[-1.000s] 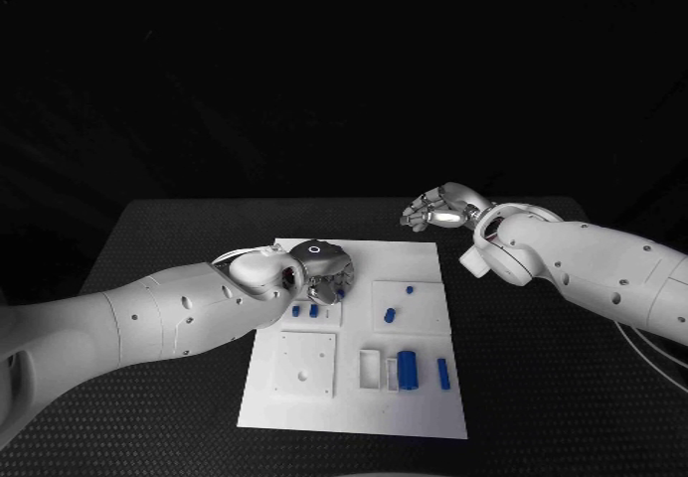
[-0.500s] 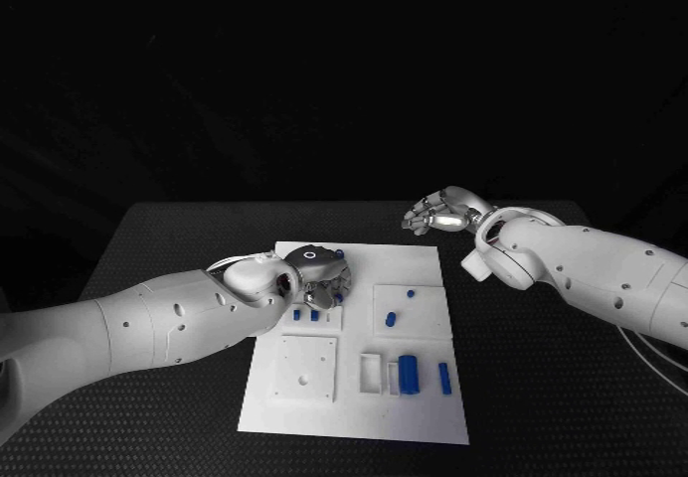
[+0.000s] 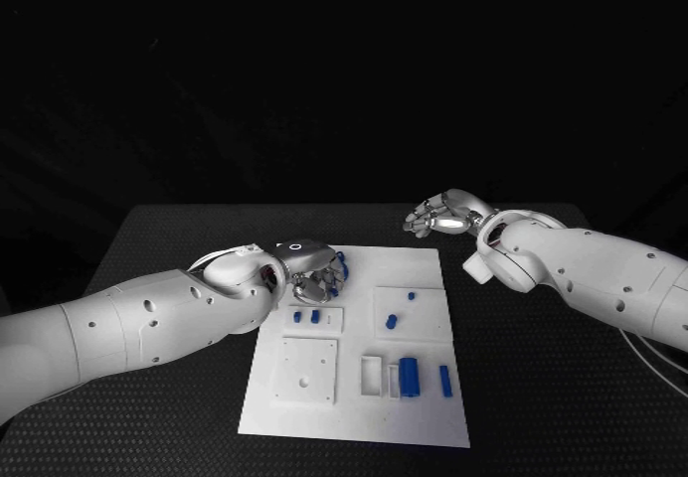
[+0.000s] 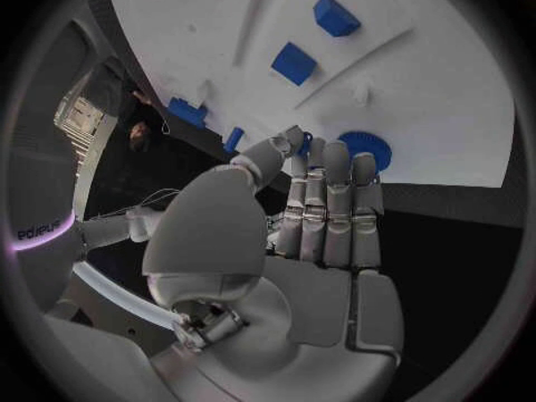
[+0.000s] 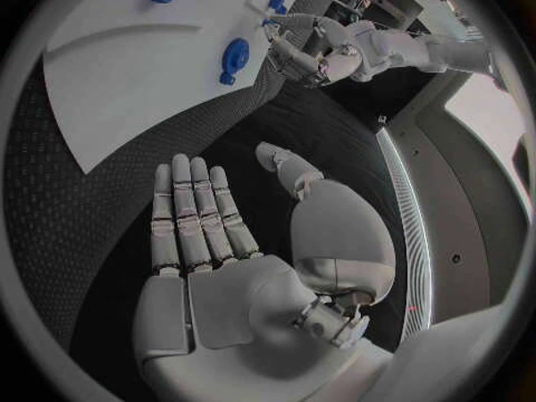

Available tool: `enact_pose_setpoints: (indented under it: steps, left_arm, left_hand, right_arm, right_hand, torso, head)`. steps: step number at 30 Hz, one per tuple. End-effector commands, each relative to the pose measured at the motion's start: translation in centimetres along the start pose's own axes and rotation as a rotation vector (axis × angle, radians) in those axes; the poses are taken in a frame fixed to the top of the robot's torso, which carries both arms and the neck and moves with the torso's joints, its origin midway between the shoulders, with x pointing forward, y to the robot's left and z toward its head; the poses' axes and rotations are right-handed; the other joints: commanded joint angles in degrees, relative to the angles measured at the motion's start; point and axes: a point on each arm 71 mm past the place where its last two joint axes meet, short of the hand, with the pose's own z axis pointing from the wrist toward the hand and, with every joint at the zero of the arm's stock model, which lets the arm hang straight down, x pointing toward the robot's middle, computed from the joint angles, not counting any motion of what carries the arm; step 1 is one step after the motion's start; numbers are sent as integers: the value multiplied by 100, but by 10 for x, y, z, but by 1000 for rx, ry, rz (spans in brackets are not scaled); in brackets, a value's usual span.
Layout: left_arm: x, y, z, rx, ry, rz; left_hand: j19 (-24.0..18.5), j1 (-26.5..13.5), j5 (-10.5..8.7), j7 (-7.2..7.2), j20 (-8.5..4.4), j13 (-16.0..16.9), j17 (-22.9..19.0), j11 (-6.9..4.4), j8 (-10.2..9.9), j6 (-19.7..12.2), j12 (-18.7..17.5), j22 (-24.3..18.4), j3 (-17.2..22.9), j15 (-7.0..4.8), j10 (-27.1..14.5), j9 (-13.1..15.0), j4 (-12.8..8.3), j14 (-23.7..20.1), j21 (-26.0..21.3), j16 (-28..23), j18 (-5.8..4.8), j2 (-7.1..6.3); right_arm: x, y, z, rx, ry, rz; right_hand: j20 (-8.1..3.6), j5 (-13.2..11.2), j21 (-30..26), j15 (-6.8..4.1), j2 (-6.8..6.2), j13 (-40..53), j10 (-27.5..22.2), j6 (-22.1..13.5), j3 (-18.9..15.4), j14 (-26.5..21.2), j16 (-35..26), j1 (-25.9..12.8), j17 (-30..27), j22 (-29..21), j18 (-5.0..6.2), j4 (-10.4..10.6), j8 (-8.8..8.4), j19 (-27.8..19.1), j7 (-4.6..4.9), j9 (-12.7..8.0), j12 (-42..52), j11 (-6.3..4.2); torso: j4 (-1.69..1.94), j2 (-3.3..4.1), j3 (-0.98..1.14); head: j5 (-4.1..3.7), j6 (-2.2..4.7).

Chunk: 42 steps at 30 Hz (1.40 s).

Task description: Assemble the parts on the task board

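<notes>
The white task board lies mid-table. My left hand hovers over its far left corner, fingers curled in and side by side, thumb bent in toward them. A round blue disc shows at those fingertips near the board's far edge; I cannot tell whether they touch it. Two small blue pieces stand in a little plate nearer me. My right hand hangs over the table beyond the board's far right corner, palm flat and holding nothing. Whether the disc is held by my left hand I cannot tell.
Two more small blue pieces sit on a raised square at the board's right. A blue cylinder and a thin blue bar lie near the front edge, beside a clear tray. A drilled white square plate sits front left.
My left hand has lifted away from the two small pieces and turned toward the board's far edge, so the blue disc now shows at its fingertips. The right hand has barely moved.
</notes>
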Motion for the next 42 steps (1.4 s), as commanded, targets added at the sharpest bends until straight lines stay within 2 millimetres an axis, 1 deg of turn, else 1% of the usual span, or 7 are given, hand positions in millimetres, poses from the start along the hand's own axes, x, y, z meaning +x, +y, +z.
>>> enact_pose_setpoints:
  steps: [1, 6, 16, 20, 31, 40, 42]
  left_arm:
    - [-2, 3, -4, -8, 23, -42]
    - [-3, 14, -12, -34, 32, -38]
    - [-3, 36, -23, -85, 45, -31]
    - [-3, 41, -25, -97, 47, -29]
    - [-1, 41, -20, -100, 67, -35]
    - [0, 38, -18, -91, 77, -39]
    - [1, 36, -17, -85, 80, -41]
  left_hand:
    - [45, -23, 18, 1, -255, 0, 10, 11, -25, 26, 12, 126, 30, -34, 45, 5, -5, 19, 28, 39, -23, 23]
    - [46, -23, 18, 0, -257, 0, 12, 10, -25, 27, 10, 126, 32, -34, 47, 4, -6, 18, 31, 41, -23, 23]
    - [47, -21, 13, -2, -261, -1, 16, 8, -24, 31, 7, 125, 36, -36, 53, 4, -7, 17, 37, 44, -24, 20]
    - [47, -19, 11, -2, -262, -1, 17, 8, -23, 31, 5, 125, 39, -37, 55, 3, -8, 15, 39, 45, -25, 19]
    - [45, -21, 4, -2, -265, -3, 20, 8, -24, 30, -2, 123, 45, -37, 58, 2, -3, 11, 43, 45, -28, 23]
    - [41, -23, -1, 0, -266, -5, 22, 9, -27, 25, -9, 121, 50, -36, 58, -1, 0, 5, 45, 44, -31, 28]
    - [40, -23, -1, 0, -266, -6, 23, 10, -27, 25, -11, 121, 51, -36, 58, -1, 0, 4, 45, 44, -32, 29]
  right_arm:
    - [1, 1, 0, -11, 14, 2]
    - [1, 0, -1, -10, 13, 1]
    - [0, 0, -1, -9, 12, 1]
    - [0, -1, -1, -9, 12, 1]
    - [0, 0, -1, -9, 13, 1]
    - [0, 0, -1, -11, 14, 1]
    - [1, 0, -1, -11, 14, 1]
  right_hand:
    - [32, 33, -29, 39, -15, -3, 37, -42, -9, 7, -39, -35, -8, -2, 59, 23, -23, 1, 55, -7, -34, 1]
    - [33, 34, -31, 39, -16, -2, 38, -42, -11, 6, -40, -33, -10, -2, 59, 23, -23, 1, 55, -7, -38, 1]
    - [33, 36, -34, 38, -14, -2, 41, -42, -12, 7, -42, -30, -12, -1, 60, 22, -22, 0, 55, -8, -44, 1]
    - [33, 36, -35, 38, -13, -2, 42, -42, -13, 7, -42, -28, -13, 0, 60, 22, -21, 0, 55, -8, -46, 0]
    - [35, 37, -39, 37, -12, -1, 47, -42, -16, 7, -44, -25, -16, 1, 61, 22, -21, 0, 55, -10, -55, 0]
    - [35, 38, -42, 37, -11, -1, 51, -42, -19, 8, -46, -22, -19, 3, 62, 23, -20, 0, 55, -11, -62, 0]
    - [36, 38, -43, 37, -10, -1, 51, -42, -19, 8, -46, -21, -19, 3, 63, 23, -20, 1, 55, -11, -64, 0]
  torso:
    - [4, -4, -7]
    - [-7, -1, -4]
    - [2, 1, -1]
    - [-7, 2, -3]
    - [-22, 8, 1]
    - [-13, 4, 8]
    - [-11, 6, 3]
  head:
    - [13, 5]
    - [26, 9]
    - [15, 5]
    - [50, 7]
    - [60, -2]
    - [69, -17]
    - [68, -18]
